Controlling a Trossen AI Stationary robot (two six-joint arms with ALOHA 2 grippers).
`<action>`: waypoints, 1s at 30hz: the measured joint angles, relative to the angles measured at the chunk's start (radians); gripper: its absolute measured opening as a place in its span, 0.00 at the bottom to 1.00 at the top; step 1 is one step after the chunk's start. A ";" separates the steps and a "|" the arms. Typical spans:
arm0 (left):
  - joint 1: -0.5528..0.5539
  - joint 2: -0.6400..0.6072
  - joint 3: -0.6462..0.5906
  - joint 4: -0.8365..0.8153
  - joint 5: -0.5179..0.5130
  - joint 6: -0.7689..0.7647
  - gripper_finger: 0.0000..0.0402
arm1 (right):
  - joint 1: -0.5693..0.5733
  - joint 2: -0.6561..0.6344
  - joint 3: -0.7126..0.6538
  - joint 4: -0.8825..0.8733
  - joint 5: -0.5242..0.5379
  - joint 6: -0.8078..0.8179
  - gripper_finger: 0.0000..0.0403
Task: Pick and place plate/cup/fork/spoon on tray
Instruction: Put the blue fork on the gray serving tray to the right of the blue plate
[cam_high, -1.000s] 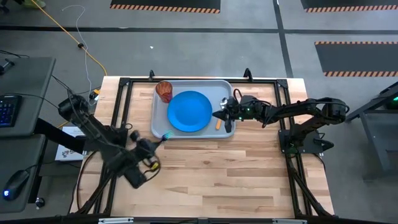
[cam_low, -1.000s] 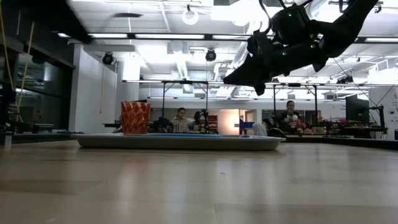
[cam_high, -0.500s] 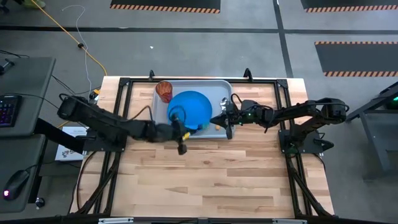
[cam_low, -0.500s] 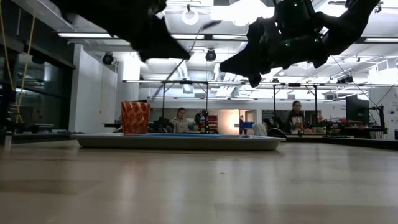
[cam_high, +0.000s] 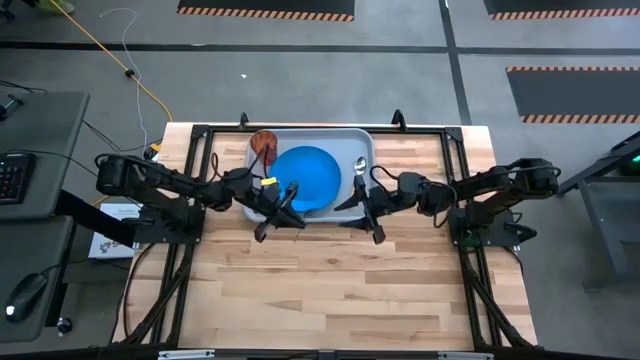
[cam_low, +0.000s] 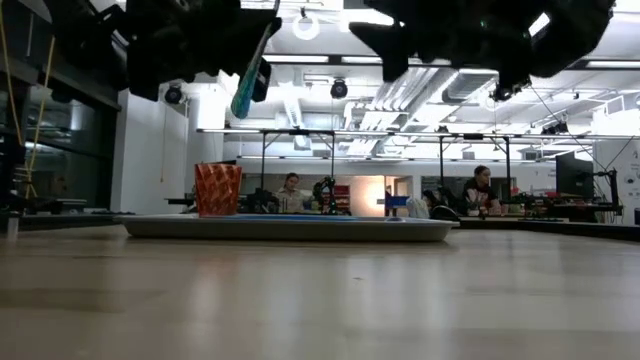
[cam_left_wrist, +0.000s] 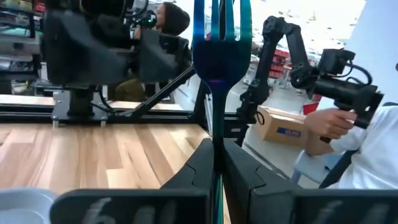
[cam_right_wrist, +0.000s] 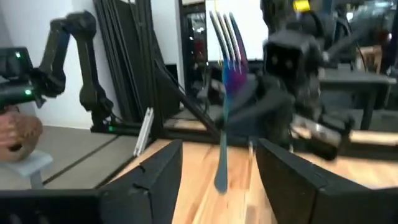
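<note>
Moved: since half a second ago the left tool (cam_high: 283, 205) has drawn back from over the plate toward the tray's front-left edge, and the right tool (cam_high: 362, 208) has pulled off the tray's right side to hang over the bench just in front of it.
Fork: the fork (cam_high: 292, 191) is clamped by its teal handle between the left tool's fingers (cam_left_wrist: 202, 163), tines pointing up, crosswise to the fingers; seen from above it stands nearly on end by the tray's front rim and barely shows, and in the low view (cam_low: 252, 70) it hangs tilted, high above the tray and touching nothing below.
Left tool: closed on the fork's handle, hovering above the tray's front-left rim.
Plate: the blue plate (cam_high: 310, 175) lies flat in the middle of the tray.
Cup: the reddish-brown cup (cam_high: 263, 143) stands upright in the tray's far-left corner, just beside the plate.
Spoon: the spoon (cam_high: 360, 166) shows its silver bowl near the tray's right rim; its handle is hidden under the right arm.
Tray: the pale tray (cam_high: 350, 137) sits on the far half of the wooden bench (cam_high: 330, 290).
Right tool: fingers (cam_right_wrist: 161, 177) spread apart with nothing between them, held in the air off the tray's front-right corner.
Room: seated people (cam_low: 290, 190) show beyond the bench.
</note>
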 joint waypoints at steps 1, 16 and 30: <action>-0.002 0.000 0.003 -0.001 0.001 0.000 0.01 | 0.005 0.000 0.015 -0.001 0.001 -0.007 0.50; -0.042 0.175 0.124 0.006 0.018 -0.001 0.01 | 0.069 0.104 0.257 -0.290 0.008 -0.157 0.51; -0.039 0.199 0.145 0.007 0.019 -0.008 0.01 | 0.073 0.121 0.268 -0.313 -0.001 -0.178 0.46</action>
